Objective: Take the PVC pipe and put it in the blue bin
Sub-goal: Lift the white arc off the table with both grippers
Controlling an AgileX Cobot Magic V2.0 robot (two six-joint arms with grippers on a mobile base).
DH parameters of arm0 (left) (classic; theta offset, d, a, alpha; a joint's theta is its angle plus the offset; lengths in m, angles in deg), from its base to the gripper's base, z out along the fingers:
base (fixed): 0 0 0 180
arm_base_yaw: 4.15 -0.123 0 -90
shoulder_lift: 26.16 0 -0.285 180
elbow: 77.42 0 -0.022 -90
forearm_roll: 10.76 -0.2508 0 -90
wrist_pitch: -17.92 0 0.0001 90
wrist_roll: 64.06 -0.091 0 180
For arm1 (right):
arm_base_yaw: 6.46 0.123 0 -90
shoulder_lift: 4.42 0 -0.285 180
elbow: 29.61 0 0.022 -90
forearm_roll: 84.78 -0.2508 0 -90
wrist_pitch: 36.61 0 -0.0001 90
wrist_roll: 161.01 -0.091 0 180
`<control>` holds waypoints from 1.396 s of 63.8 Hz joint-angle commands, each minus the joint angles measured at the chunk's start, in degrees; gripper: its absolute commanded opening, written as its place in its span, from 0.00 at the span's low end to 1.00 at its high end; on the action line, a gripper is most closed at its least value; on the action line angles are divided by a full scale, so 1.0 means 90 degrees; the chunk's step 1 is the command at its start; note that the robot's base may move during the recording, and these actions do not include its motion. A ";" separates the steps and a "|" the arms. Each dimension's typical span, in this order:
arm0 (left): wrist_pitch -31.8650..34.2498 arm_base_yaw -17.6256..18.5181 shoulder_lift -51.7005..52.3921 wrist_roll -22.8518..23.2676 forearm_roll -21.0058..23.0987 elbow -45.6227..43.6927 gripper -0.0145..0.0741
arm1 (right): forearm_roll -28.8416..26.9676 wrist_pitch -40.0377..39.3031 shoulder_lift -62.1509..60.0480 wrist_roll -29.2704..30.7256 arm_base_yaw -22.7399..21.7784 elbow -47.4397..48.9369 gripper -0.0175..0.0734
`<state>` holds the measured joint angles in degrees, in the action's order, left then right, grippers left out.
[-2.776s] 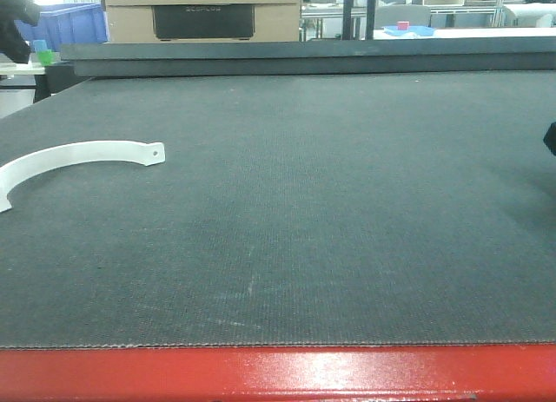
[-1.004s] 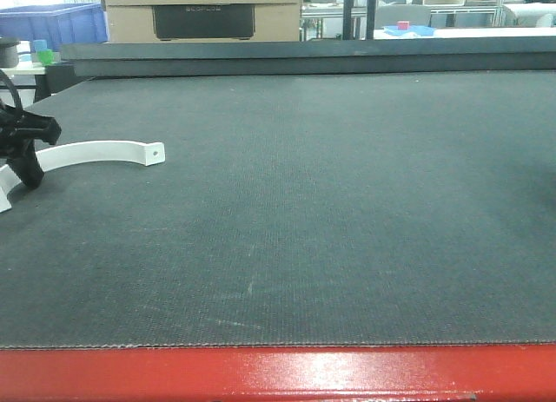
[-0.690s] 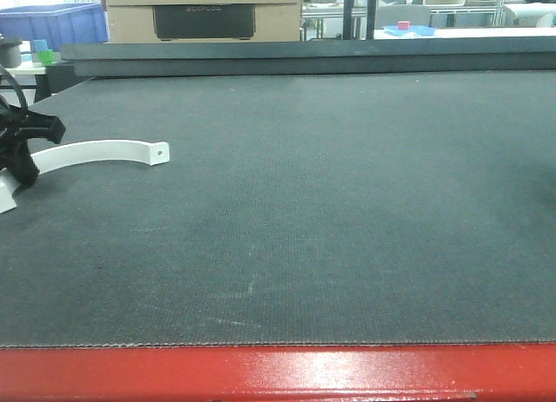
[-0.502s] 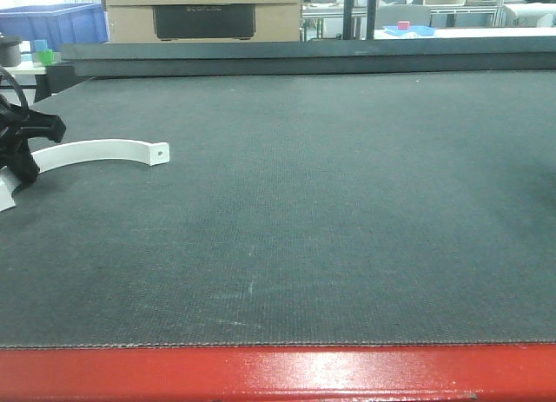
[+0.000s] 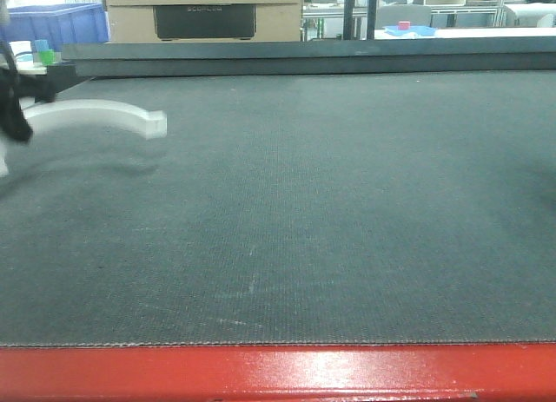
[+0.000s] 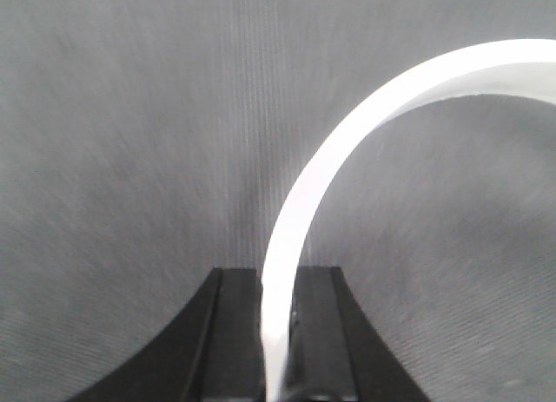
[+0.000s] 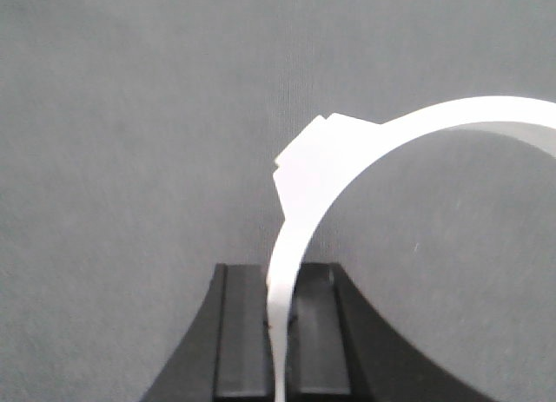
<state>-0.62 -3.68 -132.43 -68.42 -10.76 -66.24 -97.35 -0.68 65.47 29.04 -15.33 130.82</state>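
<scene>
Wide mat (image 5: 330, 202), bin (image 5: 74, 24) far back left, so a long carry. Pipe (image 5: 95, 113) is off the mat, blurred, clamped edge-on in the closed left gripper (image 6: 276, 289). Its long free end could swing and twist out. Right gripper (image 7: 282, 289) is closed on a notched strip (image 7: 304, 172). 0.5 s ago the pipe lay flat; now it is raised.

A row of small pale letters (image 5: 204, 9) can be seen on the black panel (image 5: 204, 22) set in the cardboard box (image 5: 130, 24) at the back, in the front view. The letters are too small and faint to be read. No other words, numbers or signs can be made out in the front view. Nothing can be read in the two wrist views.
</scene>
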 commanded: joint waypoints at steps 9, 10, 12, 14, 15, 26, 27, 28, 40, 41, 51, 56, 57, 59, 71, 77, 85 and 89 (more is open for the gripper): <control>0.0077 -0.0018 0.1192 0.0011 0.0000 -0.0035 0.04 | -0.0018 -0.0218 -0.0745 0.0170 -0.0012 0.0063 0.01; 0.0066 -0.0018 0.1270 0.0011 0.0000 -0.0035 0.04 | -0.0018 -0.0218 -0.0794 0.0170 -0.0012 0.0063 0.01; 0.0022 -0.0018 0.1424 0.0011 0.0093 -0.0035 0.04 | -0.0018 -0.0233 -0.0889 0.0170 -0.0012 0.0063 0.01; -0.0025 -0.0018 0.1617 0.0011 0.0141 -0.0035 0.04 | -0.0018 -0.0261 -0.1015 0.0170 -0.0012 0.0063 0.01; -0.0022 -0.0018 0.1698 0.0011 0.0155 -0.0035 0.04 | -0.0018 -0.0281 -0.1064 0.0170 -0.0012 0.0063 0.01; -0.0192 -0.0018 0.2712 0.0011 0.0192 0.0014 0.04 | -0.0018 -0.0370 -0.1650 0.0170 -0.0012 0.0063 0.01; -0.0205 -0.0018 0.2794 0.0011 0.0192 0.0029 0.04 | -0.0018 -0.0368 -0.1684 0.0170 -0.0012 0.0063 0.01; -0.0223 -0.0018 0.2876 0.0011 0.0192 0.0029 0.04 | -0.0018 -0.0383 -0.1717 0.0170 -0.0012 0.0063 0.01; -0.0302 -0.0018 0.4004 0.0011 0.0140 0.0432 0.04 | -0.0018 -0.0183 -0.2279 0.0170 -0.0012 0.0063 0.01; -0.0314 -0.0018 0.4140 0.0011 0.0140 0.0527 0.04 | -0.0018 -0.0134 -0.2317 0.0170 -0.0012 0.0063 0.01; -0.0310 -0.0018 0.5286 0.0011 0.0113 0.1419 0.04 | -0.0024 0.0417 -0.2701 0.0170 -0.0012 0.0041 0.01; -0.0229 -0.0045 0.5894 0.0011 0.0096 0.1786 0.04 | -0.0076 0.0465 -0.2894 0.0170 -0.0012 0.0001 0.01; -0.0195 -0.0062 0.6049 0.0011 0.0086 0.1869 0.04 | -0.0112 0.0465 -0.2946 0.0170 -0.0012 -0.0008 0.01; -0.0179 -0.0091 0.6246 0.0011 0.0086 0.1962 0.04 | -0.0156 0.0453 -0.3011 0.0170 -0.0012 -0.0014 0.01; -0.0660 -0.0467 0.7205 0.0011 0.0055 0.2161 0.04 | -0.0155 0.0677 -0.3327 0.0170 -0.0012 -0.0040 0.01; -0.0917 -0.0671 0.7429 0.0011 -0.0067 0.2161 0.04 | -0.0221 0.0706 -0.3558 0.0170 0.0000 -0.0214 0.01; -0.1038 -0.0828 0.7555 0.0011 -0.0081 0.2161 0.04 | -0.0292 0.0578 -0.4063 0.0170 0.0000 -0.0701 0.01; -0.1051 -0.0828 0.7555 0.0011 -0.0081 0.2161 0.04 | -0.0292 0.0561 -0.4306 0.0170 0.0000 -0.0885 0.01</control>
<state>-10.41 -10.80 -64.85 -68.42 -11.58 -46.85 -99.74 5.80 29.59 30.23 -15.33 124.93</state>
